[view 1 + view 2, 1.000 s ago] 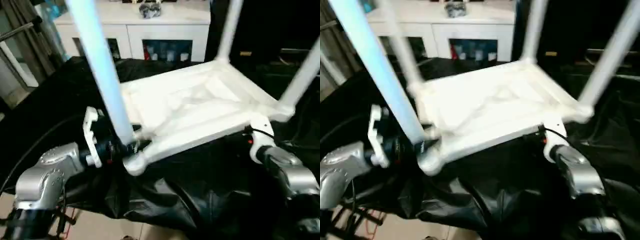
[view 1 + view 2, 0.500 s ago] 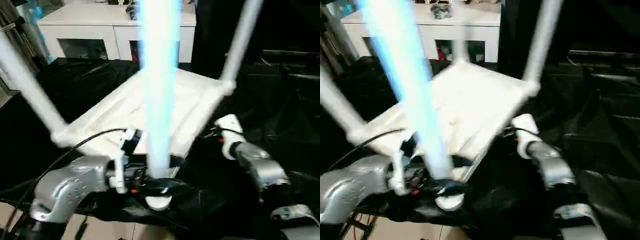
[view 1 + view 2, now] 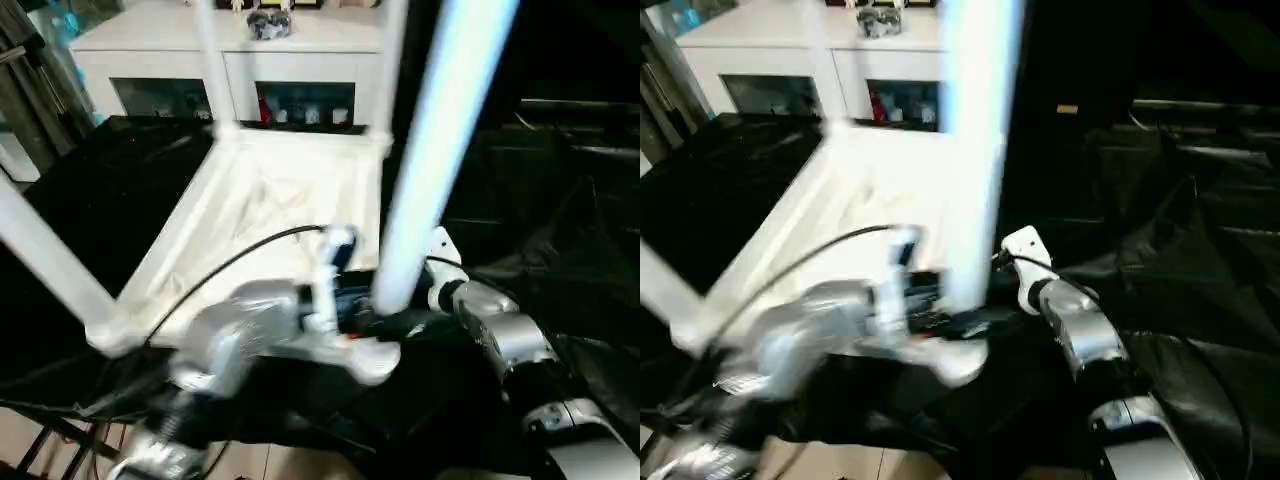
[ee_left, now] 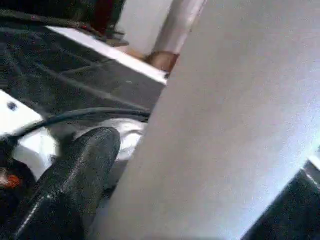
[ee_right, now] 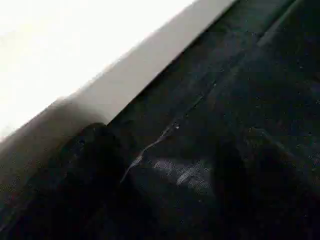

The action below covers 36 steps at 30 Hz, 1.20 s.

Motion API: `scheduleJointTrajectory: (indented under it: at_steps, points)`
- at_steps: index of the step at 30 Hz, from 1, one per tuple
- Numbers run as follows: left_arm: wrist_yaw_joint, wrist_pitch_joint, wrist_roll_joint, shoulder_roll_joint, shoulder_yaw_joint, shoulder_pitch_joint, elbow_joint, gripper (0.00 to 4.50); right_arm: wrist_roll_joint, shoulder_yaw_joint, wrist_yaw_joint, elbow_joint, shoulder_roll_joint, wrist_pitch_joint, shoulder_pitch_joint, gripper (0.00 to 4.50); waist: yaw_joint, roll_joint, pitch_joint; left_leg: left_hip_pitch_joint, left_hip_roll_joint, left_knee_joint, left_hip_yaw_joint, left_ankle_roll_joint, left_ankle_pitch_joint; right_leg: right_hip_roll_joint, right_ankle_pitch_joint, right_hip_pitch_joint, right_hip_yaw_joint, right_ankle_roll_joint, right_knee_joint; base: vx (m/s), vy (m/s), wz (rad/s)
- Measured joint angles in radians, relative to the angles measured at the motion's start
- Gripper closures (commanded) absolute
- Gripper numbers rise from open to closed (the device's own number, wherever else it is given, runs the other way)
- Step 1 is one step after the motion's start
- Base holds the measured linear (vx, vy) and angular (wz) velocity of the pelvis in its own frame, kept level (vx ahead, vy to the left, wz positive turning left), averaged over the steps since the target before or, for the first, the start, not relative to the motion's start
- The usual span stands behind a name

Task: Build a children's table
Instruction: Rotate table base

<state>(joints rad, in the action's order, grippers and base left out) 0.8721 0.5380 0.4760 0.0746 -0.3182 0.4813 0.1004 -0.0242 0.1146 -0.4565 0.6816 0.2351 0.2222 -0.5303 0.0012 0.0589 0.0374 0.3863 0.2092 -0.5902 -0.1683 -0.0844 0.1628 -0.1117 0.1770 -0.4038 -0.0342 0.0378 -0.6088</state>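
The children's table (image 3: 270,200) lies upside down on a surface draped in black cloth (image 3: 560,260), its ribbed underside facing up and its four white legs rising from the corner sockets. The nearest leg (image 3: 440,150) stands tall in the middle of the head views, reaching past the top edge. Another leg (image 3: 50,265) slants up from the near left corner, and two more (image 3: 207,60) stand at the far corners, close to a white cabinet (image 3: 160,60) with glass doors behind the table.

The left gripper (image 3: 375,320) is at the foot of the nearest leg, just above the rounded corner socket (image 3: 370,362). In the left wrist view one black finger (image 4: 75,175) lies against the side of the leg, and the white tube takes up the space beside it; the jaws stand wide, set around the leg, so the left gripper is holding it. A black cable (image 3: 230,265) arcs over the tabletop to the left wrist.

The right gripper (image 3: 415,322) sits just beside the same corner, on the right of the leg, with its silver forearm (image 3: 500,340) running back toward the lower right. In the right wrist view its dark finger (image 5: 95,165) lies close to the white edge of the table (image 5: 130,80) over the black cloth. Its jaws are spread wide, and whether they grip the table edge I cannot tell.
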Motion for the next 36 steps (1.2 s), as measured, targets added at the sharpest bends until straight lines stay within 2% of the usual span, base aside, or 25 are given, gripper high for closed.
scheduleJointTrajectory:
  at_steps: [4, 6, 8, 11, 15, 18, 22, 29, 33, 36]
  points:
    - [-0.074, -0.145, -0.121, 0.013, -0.024, 0.046, 0.087, 0.1, 0.0, -0.01, 0.015, -0.002, 0.014, -0.028, 0.001, 0.0, 0.0, 0.008, -0.001, 0.0, 0.0, 0.001, 0.001, 0.0, 0.0, 0.0, 0.0, 0.0, -0.001, 0.0, 0.0, 0.0, 0.0, 0.0]
    - [-0.059, -0.188, -0.142, 0.043, -0.023, 0.032, 0.102, 0.1, -0.005, -0.014, -0.009, -0.042, 0.052, -0.035, 0.015, 0.0, 0.003, 0.014, -0.001, 0.001, 0.0, 0.001, 0.0, 0.0, 0.0, 0.0, 0.0, 0.0, -0.002, 0.0, 0.001, 0.0, 0.0, 0.0]
    - [-0.026, -0.2, -0.147, 0.082, -0.017, 0.005, 0.103, 0.1, -0.01, -0.034, -0.044, -0.082, 0.1, -0.034, 0.032, 0.0, 0.008, 0.017, 0.001, 0.001, 0.0, 0.001, 0.0, 0.0, 0.0, -0.001, 0.0, 0.0, -0.002, 0.0, 0.001, 0.0, 0.0, 0.0]
    - [0.094, -0.2, -0.149, 0.178, -0.032, -0.044, 0.1, 0.1, -0.045, -0.044, -0.177, -0.22, 0.193, -0.011, 0.099, 0.0, 0.015, 0.018, 0.001, 0.002, 0.0, 0.001, 0.0, 0.0, 0.0, 0.0, 0.001, 0.0, -0.002, 0.001, 0.002, 0.0, 0.0, 0.0]
    - [0.192, -0.194, -0.159, 0.243, -0.066, -0.058, 0.104, 0.43, -0.077, -0.037, -0.309, -0.332, 0.258, 0.017, 0.157, 0.0, 0.026, 0.018, 0.001, 0.002, 0.0, 0.001, -0.001, 0.0, 0.0, -0.001, 0.001, 0.0, -0.001, 0.001, 0.003, 0.0, 0.0, 0.0]
    - [0.218, -0.262, -0.218, 0.251, -0.115, -0.022, 0.191, 0.69, -0.13, -0.015, -0.413, -0.463, 0.329, 0.051, 0.212, 0.0, 0.038, 0.02, 0.002, 0.001, 0.0, 0.001, -0.001, 0.0, 0.0, -0.001, 0.001, 0.001, 0.0, 0.001, 0.003, 0.0, 0.0, 0.0]
    - [0.225, -0.319, -0.278, 0.254, -0.121, 0.018, 0.313, 0.95, -0.173, -0.015, -0.498, -0.583, 0.397, 0.098, 0.235, 0.0, 0.039, 0.021, 0.001, 0.0, 0.0, 0.001, -0.001, 0.0, 0.0, -0.001, 0.001, 0.002, 0.0, 0.001, 0.002, 0.0, 0.0, 0.0]
    - [0.238, -0.334, -0.308, 0.244, -0.132, 0.081, 0.406, 1.52, -0.182, -0.015, -0.554, -0.649, 0.426, 0.145, 0.261, 0.0, 0.035, 0.026, -0.001, 0.0, 0.0, 0.002, 0.0, 0.0, 0.0, -0.001, 0.001, 0.002, -0.001, 0.001, 0.002, 0.0, 0.0, 0.0]
    - [0.273, -0.368, -0.318, 0.227, -0.128, 0.115, 0.484, 1.72, -0.218, -0.01, -0.575, -0.692, 0.456, 0.191, 0.27, 0.0, 0.037, 0.029, -0.002, 0.0, 0.0, 0.002, 0.0, 0.0, 0.0, -0.001, 0.001, 0.002, -0.001, 0.001, 0.002, 0.0, 0.0, 0.0]
    - [0.298, -0.377, -0.319, 0.222, -0.128, 0.126, 0.511, 2.06, -0.225, -0.011, -0.596, -0.72, 0.459, 0.207, 0.294, 0.0, 0.036, 0.032, -0.004, 0.0, 0.0, 0.002, -0.001, 0.0, 0.0, -0.001, 0.001, 0.002, -0.001, 0.001, 0.003, 0.0, 0.0, 0.0]
